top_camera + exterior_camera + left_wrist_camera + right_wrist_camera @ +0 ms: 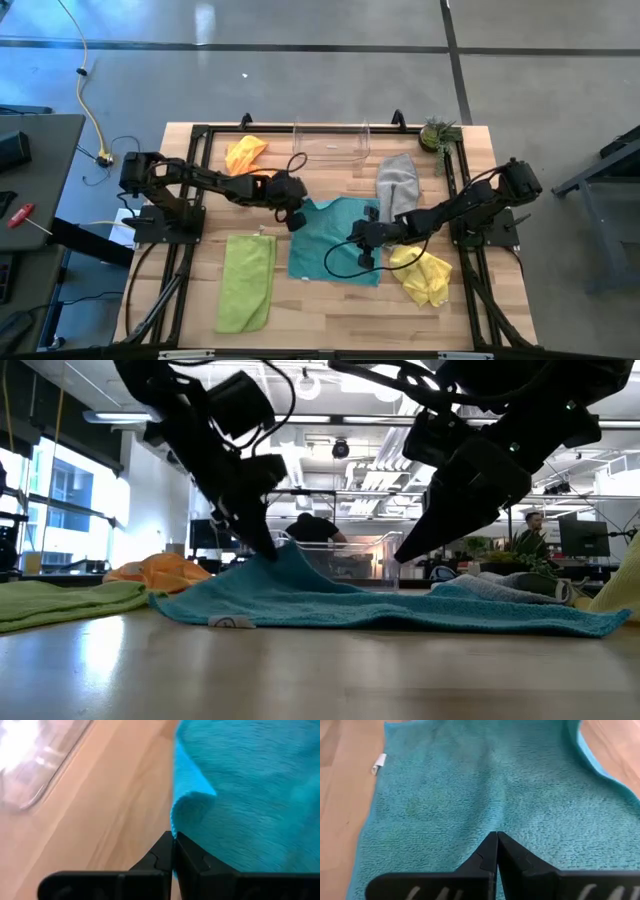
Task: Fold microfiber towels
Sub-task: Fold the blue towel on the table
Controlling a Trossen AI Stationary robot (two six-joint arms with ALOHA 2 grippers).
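Teal towel [335, 240], table centre, pinched at one corner.
Left gripper [293, 212] is clamped on its far-left corner, lifting it; right gripper [364, 240] is closed, empty, above it. Lime towel [247, 280] lies left, yellow towel [422, 274] right.

A plain teal microfiber towel [335, 240] with a white tag [379, 763] is seen on the pale wooden table [330, 320], alongside lime green [247, 280], orange [244, 153], grey [398, 183] and yellow [422, 275] plain cloths.
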